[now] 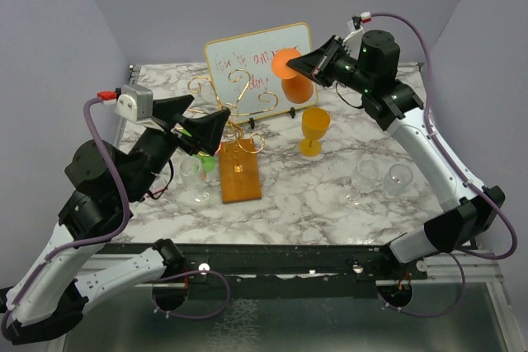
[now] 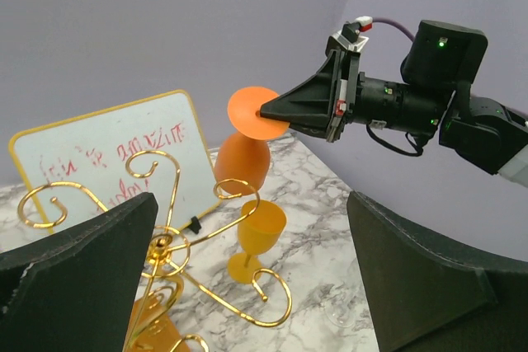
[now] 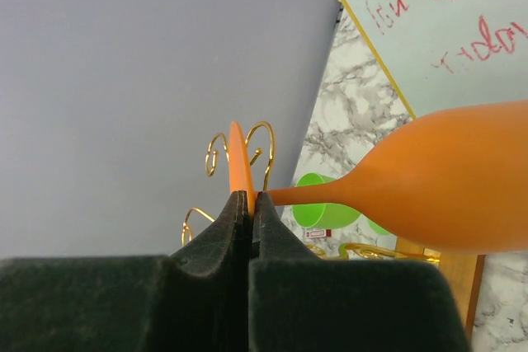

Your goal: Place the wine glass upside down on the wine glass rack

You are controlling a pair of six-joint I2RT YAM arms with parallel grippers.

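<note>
The orange wine glass [image 1: 297, 86] hangs upside down in the air in front of the whiteboard, foot up and bowl down. My right gripper [image 1: 292, 63] is shut on the rim of its flat foot. In the right wrist view the fingers [image 3: 216, 245] pinch the foot edge-on, and the stem and bowl [image 3: 450, 187] run off to the right. The gold wire rack [image 1: 234, 98] stands on its orange-brown wooden base [image 1: 239, 172], just left of the held glass. My left gripper [image 1: 208, 131] is open and empty above the rack; its view shows the rack's curls [image 2: 247, 294] and the held glass [image 2: 241, 161].
A yellow-orange glass [image 1: 314, 131] stands upright right of the rack. Two clear glasses [image 1: 365, 175] [image 1: 399, 177] stand at the right, another [image 1: 196, 180] left of the base, next to a green cup [image 1: 207, 162]. The framed whiteboard [image 1: 247, 59] leans at the back.
</note>
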